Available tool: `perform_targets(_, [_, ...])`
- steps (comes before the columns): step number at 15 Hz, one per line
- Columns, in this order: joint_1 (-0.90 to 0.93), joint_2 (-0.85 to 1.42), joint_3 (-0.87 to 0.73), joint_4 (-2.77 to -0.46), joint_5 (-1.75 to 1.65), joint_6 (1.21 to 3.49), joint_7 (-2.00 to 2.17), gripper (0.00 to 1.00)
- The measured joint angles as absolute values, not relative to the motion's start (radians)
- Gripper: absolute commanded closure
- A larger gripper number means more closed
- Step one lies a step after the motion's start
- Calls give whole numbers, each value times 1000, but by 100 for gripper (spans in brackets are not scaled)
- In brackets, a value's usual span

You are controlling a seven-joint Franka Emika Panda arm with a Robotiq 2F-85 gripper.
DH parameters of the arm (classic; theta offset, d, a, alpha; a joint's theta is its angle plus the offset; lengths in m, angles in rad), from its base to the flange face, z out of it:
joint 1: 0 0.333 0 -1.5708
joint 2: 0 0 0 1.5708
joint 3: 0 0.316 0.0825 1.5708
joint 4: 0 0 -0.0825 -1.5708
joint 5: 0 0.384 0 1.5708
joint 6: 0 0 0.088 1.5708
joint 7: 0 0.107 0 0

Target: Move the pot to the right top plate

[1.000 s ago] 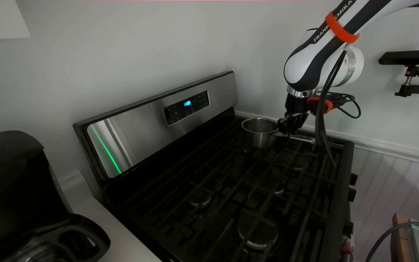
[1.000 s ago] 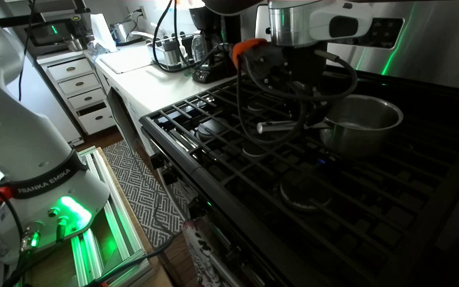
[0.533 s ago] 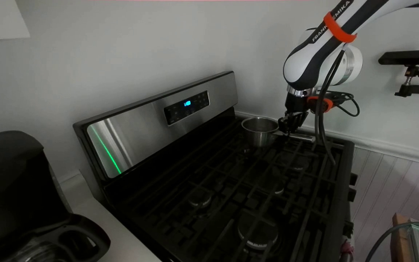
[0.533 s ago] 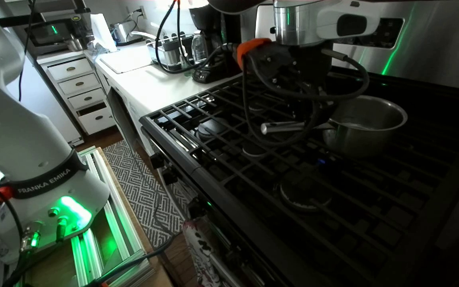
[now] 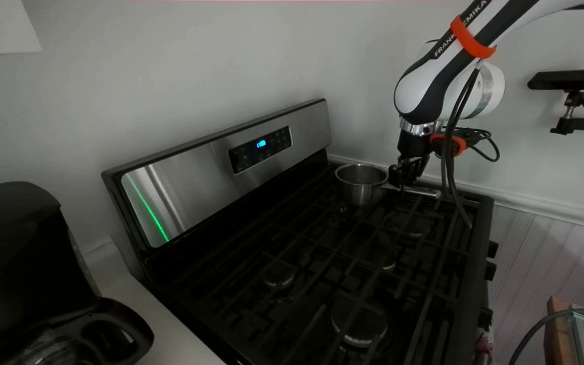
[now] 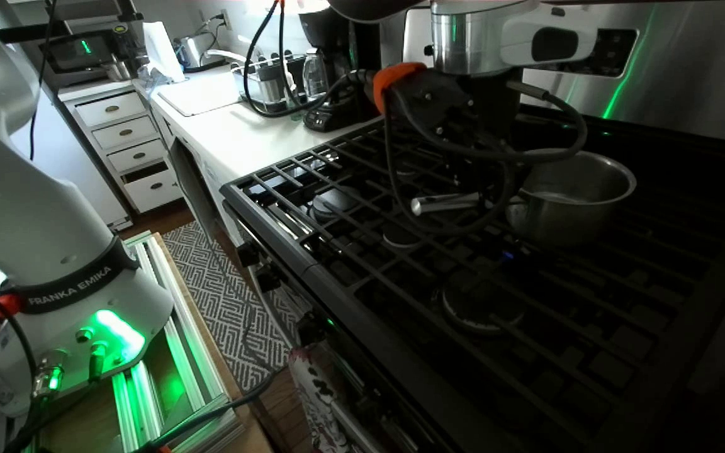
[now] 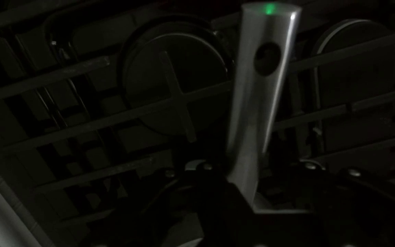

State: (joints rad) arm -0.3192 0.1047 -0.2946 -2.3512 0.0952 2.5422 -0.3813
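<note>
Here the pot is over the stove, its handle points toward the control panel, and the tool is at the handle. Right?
No: the handle points away from the control panel, toward the knobs, in both exterior views. The pot over the stove and the tool at the handle are right.

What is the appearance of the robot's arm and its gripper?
The arm is smooth and white, with black stripes, FRANKA EMIKA lettering and orange bands. Black cables hang from it. Below a silver collar, the gripper is black; finer details are too dark to tell.

The pot (image 6: 570, 212) is smooth, shiny metal — the grate bars (image 7: 115, 117), matt.
</note>
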Motion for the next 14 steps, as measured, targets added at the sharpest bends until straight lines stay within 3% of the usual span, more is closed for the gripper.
perform_targets(4, [-320,99,-295,-2342,95,2542,-381,0])
perform_targets(14, [-328,-110,-336,-2324,47,2524,-366,0])
